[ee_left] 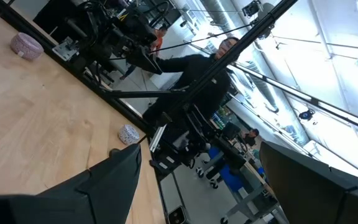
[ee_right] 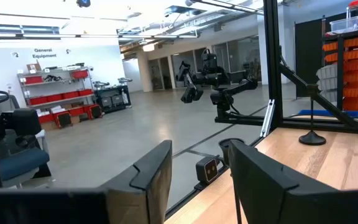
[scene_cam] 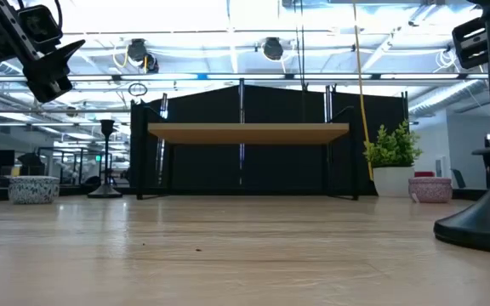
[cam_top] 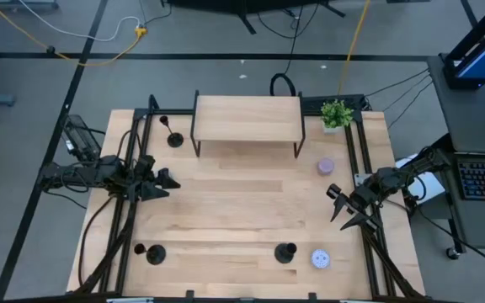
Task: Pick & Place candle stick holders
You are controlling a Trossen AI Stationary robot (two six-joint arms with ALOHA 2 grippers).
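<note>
Three matte-black candle stick holders stand upright on their round bases on the wooden table: one at the far left, one at the near left, one at the near middle. My left gripper is open and empty above the table's left side, between the two left holders. My right gripper is open and empty at the right side, pointing toward the near middle holder. The left wrist view shows its open fingers with the table's edge, two tins and the room beyond. The right wrist view shows one holder far off.
A raised wooden shelf on black legs stands at the far middle, with a small potted plant to its right. A lilac tin sits at the right and a pale-blue tin near the front edge. Black frame rails run along both sides.
</note>
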